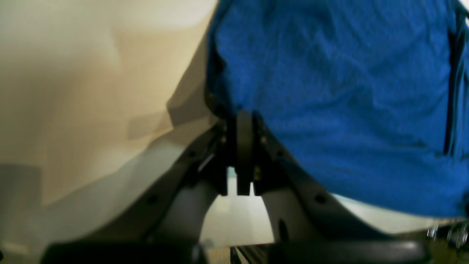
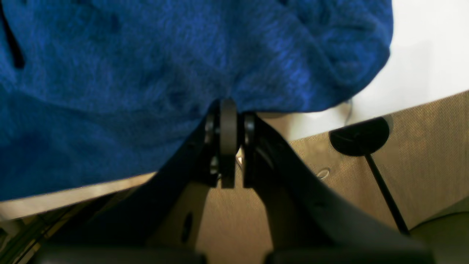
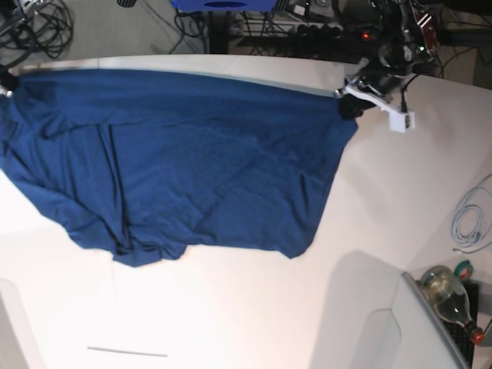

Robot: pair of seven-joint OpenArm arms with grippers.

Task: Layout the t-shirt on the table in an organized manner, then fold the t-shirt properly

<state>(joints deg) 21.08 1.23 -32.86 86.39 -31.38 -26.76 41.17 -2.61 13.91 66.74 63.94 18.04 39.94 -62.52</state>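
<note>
The dark blue t-shirt (image 3: 184, 161) lies spread on the white table (image 3: 254, 307), its far edge pulled straight between my two grippers. My left gripper (image 3: 350, 103) holds the far right corner. In the left wrist view this left gripper (image 1: 244, 118) is shut on the t-shirt (image 1: 340, 95), whose edge sits between the tips. My right gripper (image 2: 228, 107) is shut on the t-shirt (image 2: 146, 73) at the far left corner, which lies at the left border of the base view. The near hem is bunched and uneven.
A white cable (image 3: 469, 219) lies on the table at the right. A bottle (image 3: 448, 294) stands past the near right corner. Cables and equipment crowd the floor behind the table. A black round stand base (image 2: 359, 136) sits on the carpet below the right gripper.
</note>
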